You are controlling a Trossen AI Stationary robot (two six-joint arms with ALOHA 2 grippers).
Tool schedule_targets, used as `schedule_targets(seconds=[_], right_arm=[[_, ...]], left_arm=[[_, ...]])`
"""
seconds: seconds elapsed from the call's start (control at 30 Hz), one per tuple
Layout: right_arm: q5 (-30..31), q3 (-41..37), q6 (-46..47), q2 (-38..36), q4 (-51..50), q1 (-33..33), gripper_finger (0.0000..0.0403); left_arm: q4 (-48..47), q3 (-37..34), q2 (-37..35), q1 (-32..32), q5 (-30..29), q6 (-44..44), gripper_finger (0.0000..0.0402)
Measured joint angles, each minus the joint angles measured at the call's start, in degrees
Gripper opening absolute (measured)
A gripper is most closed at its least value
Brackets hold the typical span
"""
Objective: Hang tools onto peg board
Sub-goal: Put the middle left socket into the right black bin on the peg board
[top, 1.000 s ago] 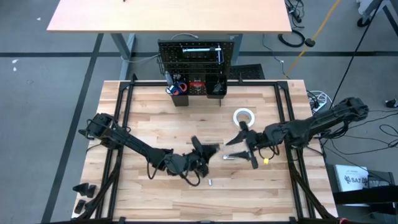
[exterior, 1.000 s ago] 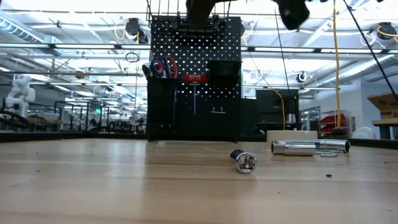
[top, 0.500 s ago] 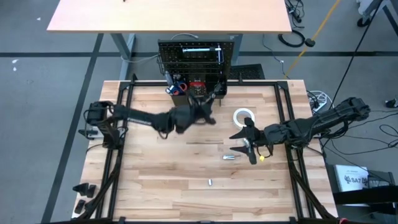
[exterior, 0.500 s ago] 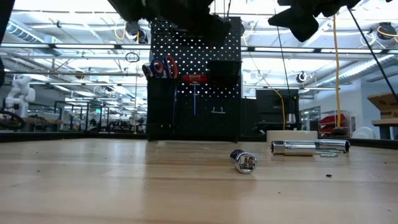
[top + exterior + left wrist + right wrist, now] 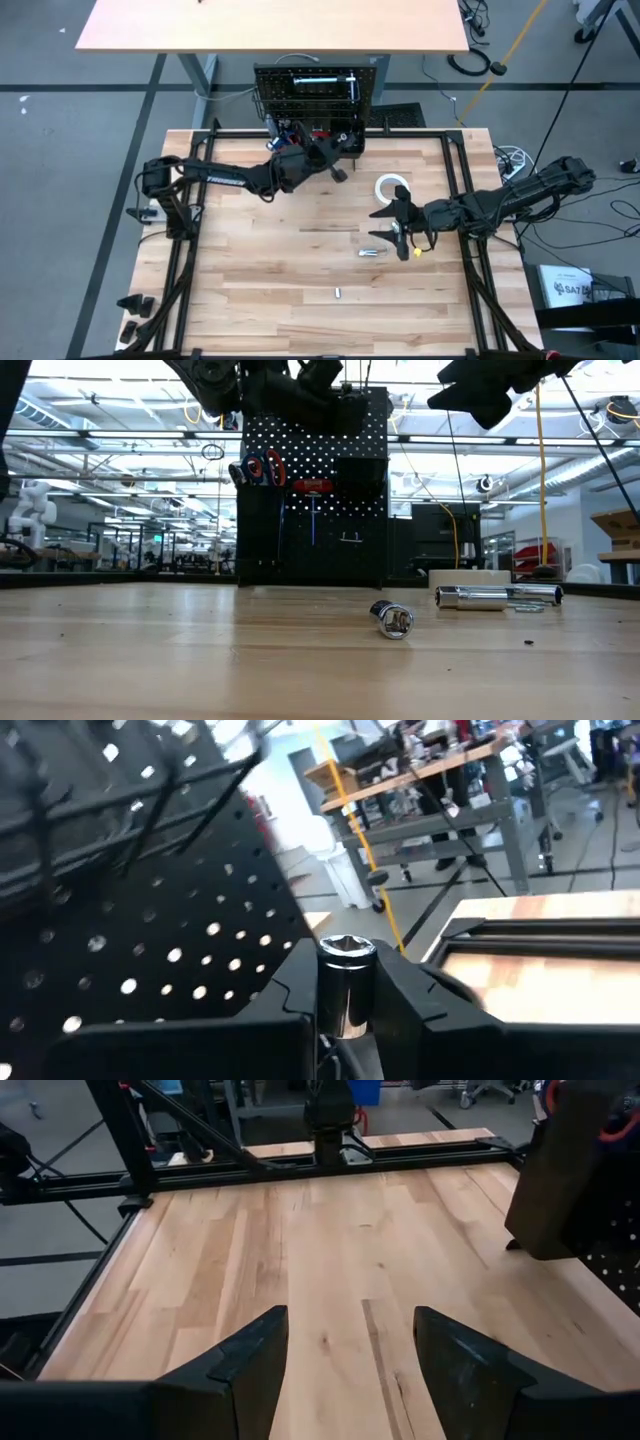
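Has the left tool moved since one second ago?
Yes. The left tool, holding a socket, went from the table's near middle up to the peg board.

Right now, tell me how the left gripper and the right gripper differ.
The left gripper is shut on a silver socket; the right gripper is open and empty. The left gripper is up by the peg board; the right gripper hangs over the table near the white tape roll. Both are dark two-finger grippers.

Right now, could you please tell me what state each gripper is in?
Left gripper: shut on a silver socket, up by the peg board.
Right gripper: open and empty, above the table.
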Motion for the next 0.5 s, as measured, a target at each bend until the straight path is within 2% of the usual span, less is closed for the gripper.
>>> schedule_targets(seconds=[0.27,0.5], right_arm=[[-0.02,0.00,0.21,0.00,0.44,0.00,0.0208],[-0.04,0.00,0.21,0.00,0.48,0.00,0.0208]], left_arm=[[0.04,0.00,0.00,0.96,1.40,-0.84,0.0058],[0.21,0.09,0.63,1.39,1.51,-0.81,0.0110]])
